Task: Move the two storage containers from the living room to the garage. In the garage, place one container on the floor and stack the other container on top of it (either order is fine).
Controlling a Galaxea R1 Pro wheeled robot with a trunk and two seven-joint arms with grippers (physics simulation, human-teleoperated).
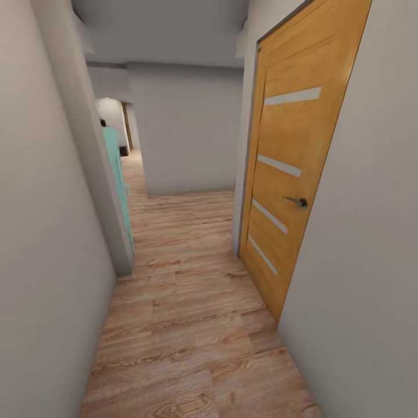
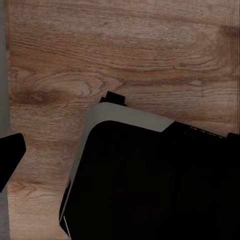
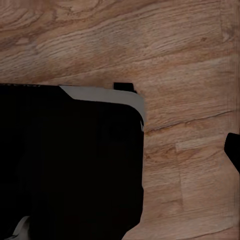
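Corridor, wood-plank floor [image 1: 191,325]: light brown boards running from the camera forward between plain pale walls [image 1: 40,244].
Wooden door [image 1: 290,168]: right side, closed, orange-brown with four pale slats and a dark lever handle [image 1: 297,201].
Teal panel [image 1: 118,180]: left side, past a wall corner, partly hidden.
Far end: pale wall [image 1: 188,128] across the corridor; passage runs on left of it.
Robot base [image 2: 150,180]: black with pale edge, above planks in both wrist views.
Hands: state cannot be told.
Storage containers: whereabouts cannot be told.
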